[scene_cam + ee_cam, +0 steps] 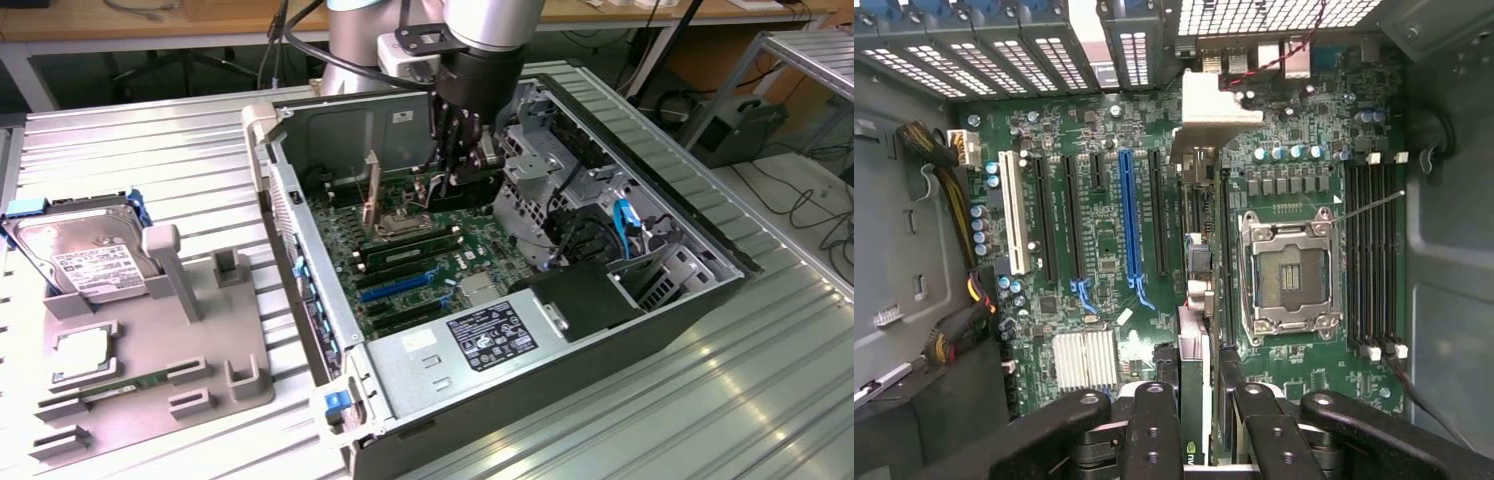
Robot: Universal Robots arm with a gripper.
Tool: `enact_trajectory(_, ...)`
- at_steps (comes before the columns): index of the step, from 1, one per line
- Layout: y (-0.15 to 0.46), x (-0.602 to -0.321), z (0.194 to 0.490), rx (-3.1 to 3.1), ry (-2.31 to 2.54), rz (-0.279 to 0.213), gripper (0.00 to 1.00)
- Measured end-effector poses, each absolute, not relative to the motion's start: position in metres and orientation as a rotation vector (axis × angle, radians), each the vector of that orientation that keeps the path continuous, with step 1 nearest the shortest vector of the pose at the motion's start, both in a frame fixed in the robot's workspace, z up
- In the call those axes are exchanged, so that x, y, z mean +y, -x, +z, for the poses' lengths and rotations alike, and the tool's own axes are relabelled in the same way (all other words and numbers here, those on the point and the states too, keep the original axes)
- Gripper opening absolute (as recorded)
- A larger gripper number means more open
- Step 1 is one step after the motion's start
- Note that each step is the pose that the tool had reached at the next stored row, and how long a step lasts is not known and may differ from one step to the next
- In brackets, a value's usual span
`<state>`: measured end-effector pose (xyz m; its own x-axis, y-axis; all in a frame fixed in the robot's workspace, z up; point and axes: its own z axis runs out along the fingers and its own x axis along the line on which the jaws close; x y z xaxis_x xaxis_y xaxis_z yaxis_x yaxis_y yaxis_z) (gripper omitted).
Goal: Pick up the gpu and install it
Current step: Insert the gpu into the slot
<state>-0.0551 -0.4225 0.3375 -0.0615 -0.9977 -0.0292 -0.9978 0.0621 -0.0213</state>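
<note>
While lowered inside the computer case (667, 300), the gripper (1199, 400) is seen pinching the gpu (1196, 300) edge-on, held above the motherboard (1104, 230), beside the processor socket (1291, 270).

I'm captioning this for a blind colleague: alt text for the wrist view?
The gripper, shut on the gpu, holds it edge-on above the motherboard inside an open computer case, near an empty CPU socket.
</note>
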Motion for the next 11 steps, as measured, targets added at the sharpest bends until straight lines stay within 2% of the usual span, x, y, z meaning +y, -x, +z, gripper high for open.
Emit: enact_trajectory(11,0.0551,-0.4225,0.3375,2.228,2.163,0.008,0.26)
